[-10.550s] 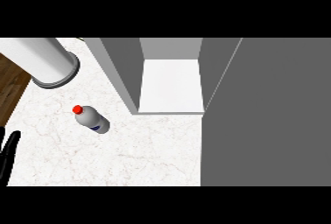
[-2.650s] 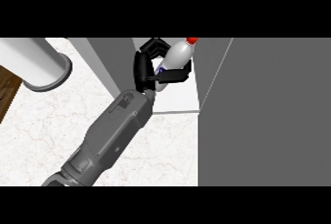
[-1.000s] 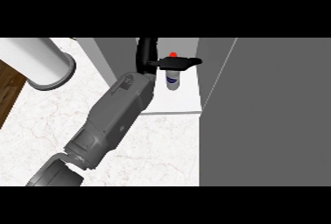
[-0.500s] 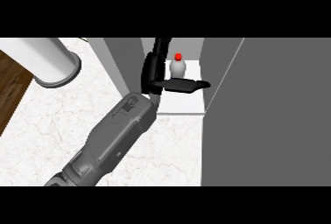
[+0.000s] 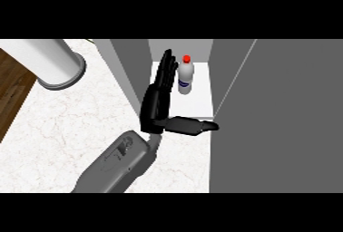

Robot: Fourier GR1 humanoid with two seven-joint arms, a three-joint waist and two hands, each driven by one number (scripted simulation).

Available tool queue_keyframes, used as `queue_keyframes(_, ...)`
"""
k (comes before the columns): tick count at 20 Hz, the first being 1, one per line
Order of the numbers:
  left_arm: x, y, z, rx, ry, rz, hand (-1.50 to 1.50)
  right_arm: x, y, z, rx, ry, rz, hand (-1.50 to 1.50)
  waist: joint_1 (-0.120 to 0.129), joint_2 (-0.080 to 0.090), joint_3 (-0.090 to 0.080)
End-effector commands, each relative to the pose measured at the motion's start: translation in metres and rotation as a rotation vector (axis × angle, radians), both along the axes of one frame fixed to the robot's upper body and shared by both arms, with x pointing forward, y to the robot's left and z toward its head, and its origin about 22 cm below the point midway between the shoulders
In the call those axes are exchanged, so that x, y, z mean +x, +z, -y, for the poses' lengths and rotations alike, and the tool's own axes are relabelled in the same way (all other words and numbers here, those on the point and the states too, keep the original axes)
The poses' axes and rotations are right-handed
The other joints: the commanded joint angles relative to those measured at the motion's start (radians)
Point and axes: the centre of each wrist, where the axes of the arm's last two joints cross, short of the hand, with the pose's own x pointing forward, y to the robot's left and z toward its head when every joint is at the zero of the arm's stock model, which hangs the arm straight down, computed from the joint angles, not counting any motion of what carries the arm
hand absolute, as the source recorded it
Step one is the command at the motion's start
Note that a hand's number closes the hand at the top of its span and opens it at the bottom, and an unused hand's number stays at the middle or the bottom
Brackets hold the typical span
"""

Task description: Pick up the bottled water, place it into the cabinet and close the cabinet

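Note:
The bottled water point(image 5: 185, 76), clear with a red cap and a blue label, stands upright on the white shelf point(image 5: 198, 102) inside the open cabinet. My left hand point(image 5: 157, 103) lies just left of the bottle, fingers point(image 5: 166, 68) straight and pointing into the cabinet, thumb point(image 5: 191, 125) stretched out to the right. The hand is open and holds nothing; its fingertips are level with the bottle, beside it. The grey cabinet door point(image 5: 281, 118) stands open at the right. My right hand does not show.
A white cylinder on a grey base point(image 5: 55, 63) stands at the counter's back left. The cabinet's grey left wall point(image 5: 130, 68) is close beside my hand. Marble counter point(image 5: 67, 131) spreads to the left, with dark wood floor point(image 5: 10, 97) beyond its edge.
My left hand has let go of the bottle and drawn back toward me, its fingers straightened. The bottle now stands upright on the shelf, free of the hand.

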Motion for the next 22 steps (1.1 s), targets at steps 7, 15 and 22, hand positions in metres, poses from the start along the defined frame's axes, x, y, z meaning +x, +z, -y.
queue_keyframes(7,-0.075,-0.018,-0.04,-0.058,-0.009,-0.034,-1.5,0.007,0.032,-0.018,-0.117,0.256,-0.035,1.5,0.004,0.005,-0.001)
queue_keyframes(15,-0.119,-0.011,-0.082,-0.052,0.031,-0.026,-1.5,0.0,0.047,-0.049,-0.12,0.419,-0.059,1.5,0.001,0.002,-0.002)
queue_keyframes(22,-0.141,-0.025,-0.102,-0.042,0.048,-0.032,-1.5,0.005,0.048,-0.069,-0.119,0.504,-0.064,1.5,-0.011,0.002,-0.004)
